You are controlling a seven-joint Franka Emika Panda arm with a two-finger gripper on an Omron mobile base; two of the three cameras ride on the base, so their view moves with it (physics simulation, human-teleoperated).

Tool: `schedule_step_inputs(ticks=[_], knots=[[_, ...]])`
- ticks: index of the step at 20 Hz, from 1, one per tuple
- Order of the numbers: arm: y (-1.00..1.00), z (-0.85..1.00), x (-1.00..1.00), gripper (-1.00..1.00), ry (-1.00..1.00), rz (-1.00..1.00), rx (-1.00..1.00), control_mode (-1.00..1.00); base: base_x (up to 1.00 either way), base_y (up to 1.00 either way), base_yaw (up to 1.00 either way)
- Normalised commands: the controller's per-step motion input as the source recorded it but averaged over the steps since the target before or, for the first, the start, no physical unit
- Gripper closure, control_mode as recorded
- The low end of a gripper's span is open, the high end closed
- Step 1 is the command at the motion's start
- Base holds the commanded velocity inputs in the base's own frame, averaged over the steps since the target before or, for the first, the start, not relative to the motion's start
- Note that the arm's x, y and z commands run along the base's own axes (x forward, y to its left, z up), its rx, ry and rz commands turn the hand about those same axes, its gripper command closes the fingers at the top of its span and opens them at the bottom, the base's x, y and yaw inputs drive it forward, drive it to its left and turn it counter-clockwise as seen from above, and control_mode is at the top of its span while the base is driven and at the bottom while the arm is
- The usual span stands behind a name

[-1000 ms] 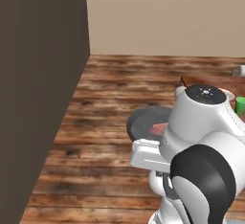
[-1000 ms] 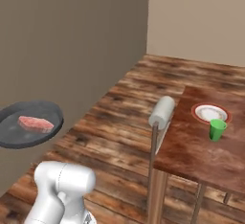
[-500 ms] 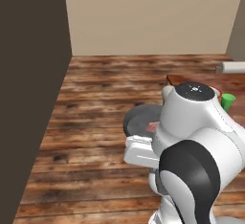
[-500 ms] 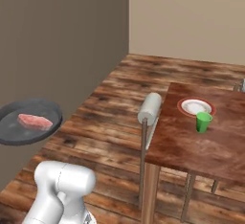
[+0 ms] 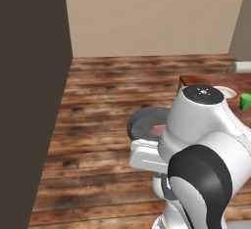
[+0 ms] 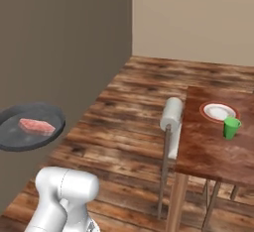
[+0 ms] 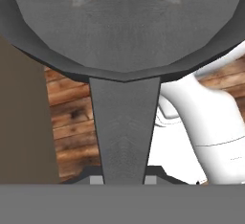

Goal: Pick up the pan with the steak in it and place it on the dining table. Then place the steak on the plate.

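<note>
The tool (image 7: 123, 180) is clamped on the pan (image 6: 31, 127) handle, holding it flat up in the air so the steak (image 6: 36, 125) won't slide off, w/ the table (image 6: 208, 146) & plate (image 6: 220, 112) well apart.

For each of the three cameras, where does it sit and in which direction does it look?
Left base view: behind the arm, on its left, looking forward over the floor; the white arm partly hides the pan.
Right base view: behind, on the right; pan, steak, dining table, plate.
Hand view: on the hand, looking along the pan's handle.
Shared: both base views show pan, table and plate.
</note>
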Motion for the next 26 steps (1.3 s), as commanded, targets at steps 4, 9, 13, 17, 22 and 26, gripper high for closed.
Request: schedule_step_inputs(ticks=[4,9,13,17,22,26], knots=[[0.00,0.00,0.00,1.00,0.00,0.00,0.00,1.00,0.00,0.60,-0.13],[0.00,0.00,0.00,1.00,0.00,0.00,0.00,1.00,0.00,0.06,-0.02],[0.00,0.00,0.00,1.00,0.00,0.00,0.00,1.00,0.33,0.18,-0.01],[0.00,0.00,0.00,1.00,0.00,0.00,0.00,1.00,0.70,0.42,-0.06],[0.00,0.00,0.00,1.00,0.00,0.00,0.00,1.00,0.83,0.50,-0.08],[0.00,0.00,0.00,1.00,0.00,0.00,0.00,1.00,0.92,0.49,-0.09]])
